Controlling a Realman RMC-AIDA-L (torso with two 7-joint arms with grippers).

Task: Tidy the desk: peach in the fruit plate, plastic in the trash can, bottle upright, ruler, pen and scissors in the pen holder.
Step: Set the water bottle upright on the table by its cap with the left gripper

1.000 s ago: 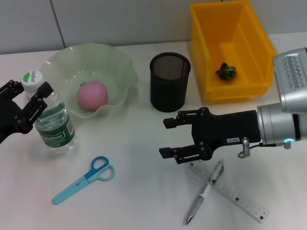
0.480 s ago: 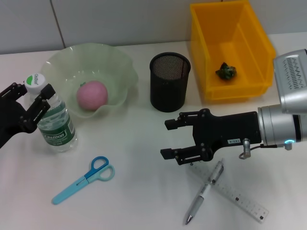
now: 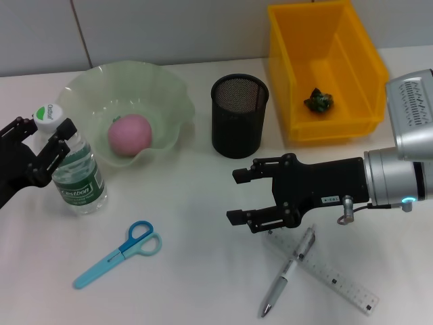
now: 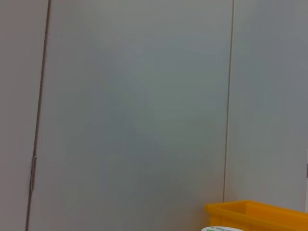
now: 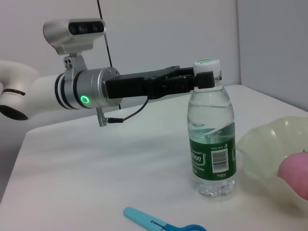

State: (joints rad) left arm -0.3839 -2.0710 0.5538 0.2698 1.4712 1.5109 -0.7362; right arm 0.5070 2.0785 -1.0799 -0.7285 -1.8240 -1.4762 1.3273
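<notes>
The clear water bottle [image 3: 76, 172] with a green label stands upright on the table left of the fruit plate [image 3: 166, 84]. My left gripper [image 3: 39, 139] is shut on its neck just under the white cap. The right wrist view shows the same hold, gripper [image 5: 206, 79] on bottle [image 5: 211, 144]. The pink peach [image 3: 130, 133] lies in the plate. My right gripper [image 3: 235, 195] is open and empty, just left of the crossed pen [image 3: 291, 269] and ruler [image 3: 335, 276]. Blue scissors [image 3: 118, 254] lie at the front left. The black mesh pen holder [image 3: 240, 115] is empty.
The yellow bin [image 3: 325, 10] at the back right holds a crumpled green plastic piece [image 3: 318, 100]. The left wrist view shows mostly wall, with the bin's edge [image 4: 260, 214] low down. The scissors [image 5: 154, 222] and the plate [image 5: 269, 139] also show in the right wrist view.
The bottle has stayed upright in my left gripper and shifted slightly right. My right arm has barely moved.
</notes>
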